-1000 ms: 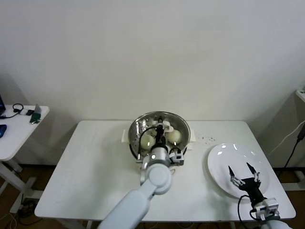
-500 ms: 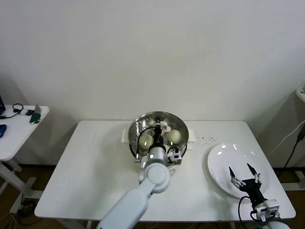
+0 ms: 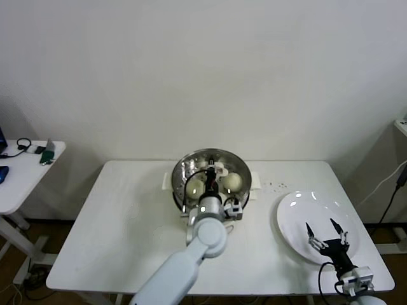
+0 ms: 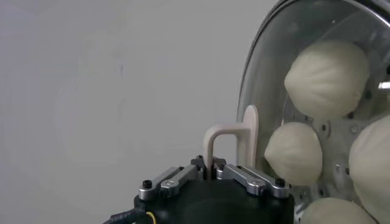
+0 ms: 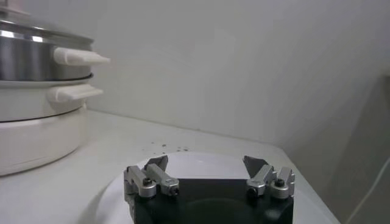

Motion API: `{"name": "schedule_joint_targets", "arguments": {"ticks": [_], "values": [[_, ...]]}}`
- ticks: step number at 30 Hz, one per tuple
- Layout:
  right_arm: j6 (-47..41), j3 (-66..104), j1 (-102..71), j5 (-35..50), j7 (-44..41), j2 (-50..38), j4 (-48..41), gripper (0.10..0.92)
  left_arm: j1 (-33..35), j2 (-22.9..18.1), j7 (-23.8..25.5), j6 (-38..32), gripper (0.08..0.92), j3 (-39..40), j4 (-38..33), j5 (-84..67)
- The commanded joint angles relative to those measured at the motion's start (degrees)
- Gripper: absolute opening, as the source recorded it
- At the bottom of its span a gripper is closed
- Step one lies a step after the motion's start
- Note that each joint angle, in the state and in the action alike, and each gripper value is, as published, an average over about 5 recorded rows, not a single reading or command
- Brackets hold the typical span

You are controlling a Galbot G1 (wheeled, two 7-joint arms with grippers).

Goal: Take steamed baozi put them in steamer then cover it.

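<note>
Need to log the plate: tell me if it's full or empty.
Empty: the plate shows bare white, with only the open right pincer over it.

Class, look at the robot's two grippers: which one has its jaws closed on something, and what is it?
The left gripper, over the steamer, is shut on the cover's handle. The right gripper hovers open over the white plate, holding nothing.

Cream-white baozi [image 4: 327,78]; shiny silver steamer [image 3: 184,170]; clear cover [image 4: 262,73], cream handle [image 4: 234,141]; white plate [image 3: 289,222].
</note>
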Motion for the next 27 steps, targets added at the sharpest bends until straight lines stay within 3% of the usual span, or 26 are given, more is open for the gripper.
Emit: {"name": "schedule_joint_targets", "arguments": {"ticks": [1, 6, 27], "values": [[0.0, 0.1, 0.1, 0.0, -0.1, 0.1, 0.0, 0.823, 0.0, -0.1, 0.6, 2.4, 0.150, 0.2, 0.0, 0.5], [-0.1, 0.3, 0.0, 0.0, -0.5, 0.1, 0.1, 0.823, -0.1, 0.4, 0.6, 2.8, 0.207, 0.6, -1.2, -0.6], [-1.6, 0.5, 0.7, 1.6, -0.6, -0.2, -0.3, 0.823, 3.0, 9.8, 1.0, 2.8, 0.794, 1.8, -13.8, -7.2]]}}
